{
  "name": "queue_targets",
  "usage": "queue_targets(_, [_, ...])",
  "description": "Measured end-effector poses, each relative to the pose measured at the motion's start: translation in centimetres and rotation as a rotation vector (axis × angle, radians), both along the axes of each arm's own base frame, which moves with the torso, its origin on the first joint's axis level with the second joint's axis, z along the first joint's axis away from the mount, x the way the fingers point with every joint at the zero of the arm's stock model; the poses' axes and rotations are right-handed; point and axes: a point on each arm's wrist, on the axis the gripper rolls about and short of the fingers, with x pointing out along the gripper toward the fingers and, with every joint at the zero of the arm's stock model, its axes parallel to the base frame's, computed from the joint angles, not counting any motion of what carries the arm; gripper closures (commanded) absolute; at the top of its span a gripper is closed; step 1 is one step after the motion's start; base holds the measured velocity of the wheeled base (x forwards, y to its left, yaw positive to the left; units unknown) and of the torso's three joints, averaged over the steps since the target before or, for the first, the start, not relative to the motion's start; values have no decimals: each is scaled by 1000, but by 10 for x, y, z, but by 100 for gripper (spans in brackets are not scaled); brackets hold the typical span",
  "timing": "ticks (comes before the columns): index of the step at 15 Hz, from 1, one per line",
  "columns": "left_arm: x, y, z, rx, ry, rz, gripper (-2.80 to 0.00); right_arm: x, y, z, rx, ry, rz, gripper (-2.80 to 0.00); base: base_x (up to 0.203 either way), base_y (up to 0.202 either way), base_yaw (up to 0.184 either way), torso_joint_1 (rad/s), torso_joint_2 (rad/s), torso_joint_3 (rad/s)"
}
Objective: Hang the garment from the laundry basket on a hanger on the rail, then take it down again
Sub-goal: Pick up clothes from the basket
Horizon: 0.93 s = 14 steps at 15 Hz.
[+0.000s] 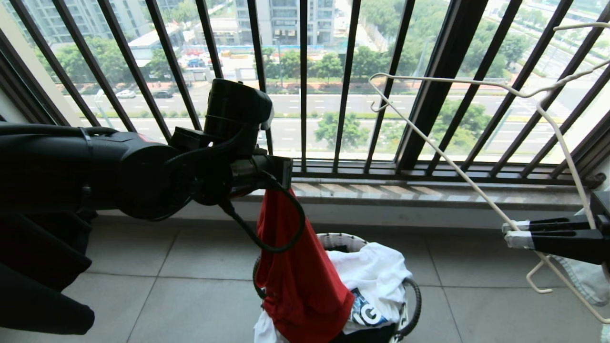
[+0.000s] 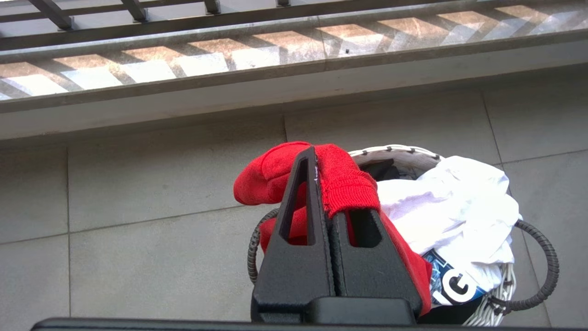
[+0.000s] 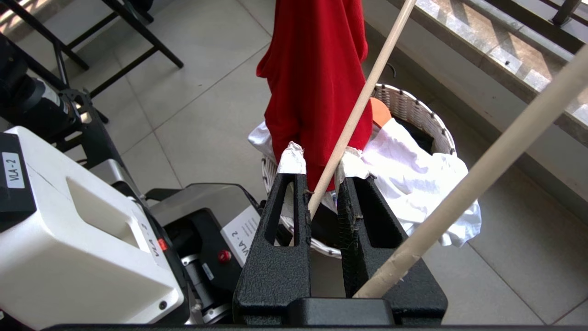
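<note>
We see the soft red cloth T-shirt with a ribbed knit edge, the white woven wicker basket with dark corded handles, a thin white wire hanger — smooth — and matt grey floor tiles. Black textured plastic fingers look grainy — tips wrapped in white tape.

Black window railing above a stone sill; grey tiled floor; crumpled white clothing with a blue-and-white print.
</note>
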Motion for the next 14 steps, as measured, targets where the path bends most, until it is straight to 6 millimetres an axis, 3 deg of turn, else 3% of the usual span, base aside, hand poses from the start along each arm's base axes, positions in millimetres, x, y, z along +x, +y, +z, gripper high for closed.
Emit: queue_targets(14, [14,-8,-3,-66,-19,21,0,0,0,-1,0,4,0,0,0,0,0,1,3,204])
